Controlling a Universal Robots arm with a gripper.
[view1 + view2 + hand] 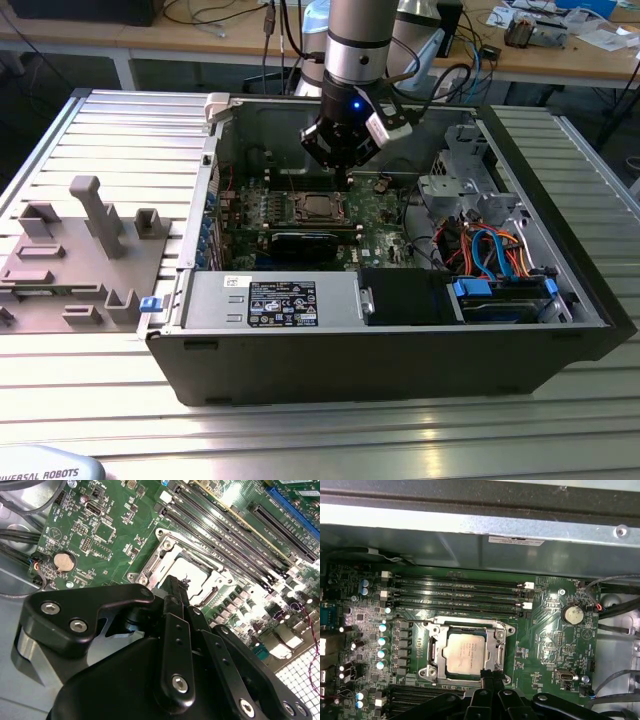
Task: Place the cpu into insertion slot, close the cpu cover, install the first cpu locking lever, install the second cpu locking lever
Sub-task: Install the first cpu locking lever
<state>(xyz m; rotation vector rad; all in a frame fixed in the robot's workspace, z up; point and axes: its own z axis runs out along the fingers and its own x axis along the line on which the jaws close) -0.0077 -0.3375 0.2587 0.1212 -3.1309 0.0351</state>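
Hovering inside the open computer case [400, 330] in the exterior view, the end effector [345, 165] hangs just above the insertion slot [318, 208] on the green motherboard [385, 215]; the case stands on a slatted metal desk [120, 120].

In the second wrist view, the end effector's black fingers [177, 610] come together to a narrow tip over the socket's edge, apparently holding nothing. They block much of the cpu [197, 575].

In the first wrist view, the cpu [465, 655] lies flat in the slot, with the cpu cover [466, 628] seemingly down around it. The chip is likely light, rigid and fragile underneath, best taken by its edges. Whether either locking lever is latched is hard to make out.
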